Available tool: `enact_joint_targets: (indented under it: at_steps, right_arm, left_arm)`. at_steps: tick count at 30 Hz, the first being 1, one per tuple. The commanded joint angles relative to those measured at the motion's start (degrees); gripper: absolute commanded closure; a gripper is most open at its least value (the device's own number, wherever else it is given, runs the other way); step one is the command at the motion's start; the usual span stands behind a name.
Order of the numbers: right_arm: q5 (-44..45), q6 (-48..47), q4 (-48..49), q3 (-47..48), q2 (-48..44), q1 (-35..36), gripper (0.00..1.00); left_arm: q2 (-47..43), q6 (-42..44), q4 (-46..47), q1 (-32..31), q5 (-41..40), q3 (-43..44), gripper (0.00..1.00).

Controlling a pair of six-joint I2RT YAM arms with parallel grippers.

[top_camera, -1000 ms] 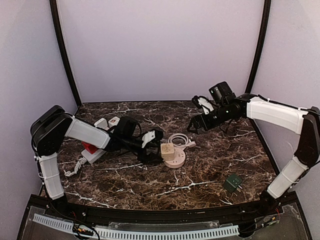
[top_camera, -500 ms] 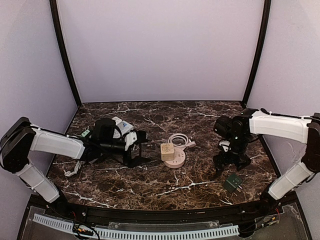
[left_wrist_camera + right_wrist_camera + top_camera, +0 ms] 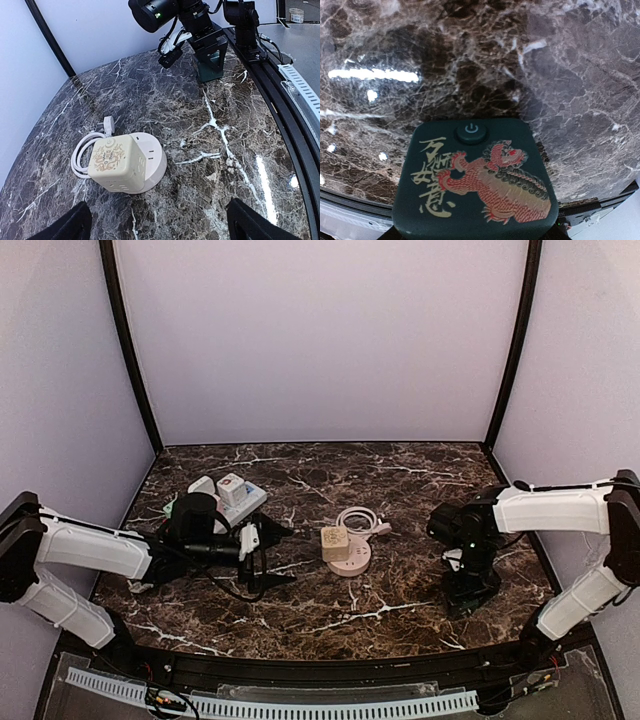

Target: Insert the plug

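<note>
The right end effector (image 3: 468, 590) straddles the green plug (image 3: 472, 180) for pickup, grip unconfirmed; the left end effector (image 3: 161, 225) stands wide open, empty.

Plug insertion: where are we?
Done: nothing inserted yet. In hand: right gripper straddles the green plug on the table, grip unconfirmed. Left gripper is open and holds nothing. Remaining: lift the plug, carry it to the cream socket cube, push it in.

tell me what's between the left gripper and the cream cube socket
Only bare marble tabletop lies between the left gripper and the cream cube socket. The left wrist view shows this stretch best.
</note>
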Motion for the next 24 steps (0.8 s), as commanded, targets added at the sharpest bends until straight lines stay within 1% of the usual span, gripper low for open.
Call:
enact_joint_targets:
  at_steps: [1, 2, 3, 4, 6, 8, 9, 11, 12, 13, 14, 16, 18, 21, 23, 24]
  right_arm:
    - [1.5, -1.4, 5.3, -0.7, -0.6, 0.5, 0.74]
    - [1.2, -1.9, 5.5, -0.3, -0.6, 0.6, 0.88]
    - [0.6, -2.9, 5.6, 0.3, -0.9, 0.6, 0.96]
    - [-0.7, -4.4, 6.2, 1.5, -1.3, 1.0, 1.00]
    - [-5.0, -9.3, 8.8, 4.5, -3.4, 2.0, 1.00]
    - [-10.6, -14.8, 14.1, 8.0, -6.6, 3.3, 1.00]
    - [-14.1, -17.8, 19.7, 9.3, -8.6, 4.0, 1.00]
    - [-22.8, -24.7, 31.6, 9.6, -13.6, 4.8, 1.00]
    - [-26.8, -27.5, 37.8, 8.6, -15.5, 4.9, 1.00]
    - [-30.0, -30.3, 44.5, 7.6, -17.1, 4.8, 1.00]
    - [-33.0, -34.3, 49.5, 6.6, -18.0, 4.8, 1.00]
    - [-38.3, -41.6, 57.4, 6.6, -17.8, 4.8, 1.00]
    - [-43.9, -48.6, 61.2, 8.5, -15.3, 4.8, 1.00]
    - [-50.3, -56.5, 61.5, 15.7, -9.3, 4.5, 1.00]
    - [-53.2, -59.3, 61.5, 19.3, -5.9, 4.0, 1.00]
    - [-54.0, -60.3, 61.7, 20.6, -4.5, 3.9, 1.00]
  left_arm:
    - [-2.5, 0.8, 0.3, -0.7, -1.5, -1.1, 0.05]
    - [-2.7, 0.7, 0.1, -0.7, -1.7, -1.1, 0.05]
    - [-3.1, 0.2, -0.3, -0.7, -2.0, -1.2, 0.06]
    - [-3.2, -0.1, -0.5, -0.7, -2.0, -1.2, 0.06]
    - [-3.6, -0.8, -0.8, -0.7, -1.8, -1.2, 0.07]
    - [-4.1, -1.2, -1.2, -0.7, -1.2, -0.8, 0.09]
    - [-4.4, -0.8, -1.9, -0.7, -0.7, -0.5, 0.09]
    - [-4.8, 3.4, -4.7, -0.6, 1.1, 0.6, 0.10]
    - [-5.0, 7.9, -8.0, -0.6, 1.5, 1.7, 0.10]
    - [-5.2, 10.2, -9.6, -0.6, 1.9, 2.5, 0.10]
    - [-5.2, 14.1, -13.9, -0.2, 2.0, 4.6, 0.10]
    - [-5.1, 16.7, -20.3, 0.8, 3.4, 9.1, 0.11]
    - [-4.9, 16.2, -24.5, 1.8, 5.3, 13.5, 0.11]
    - [-5.1, 13.9, -27.1, 2.8, 10.4, 18.4, 0.10]
    - [-5.1, 9.7, -27.5, 3.2, 13.5, 22.7, 0.10]
    - [-4.9, 6.2, -27.2, 3.2, 15.3, 23.6, 0.10]
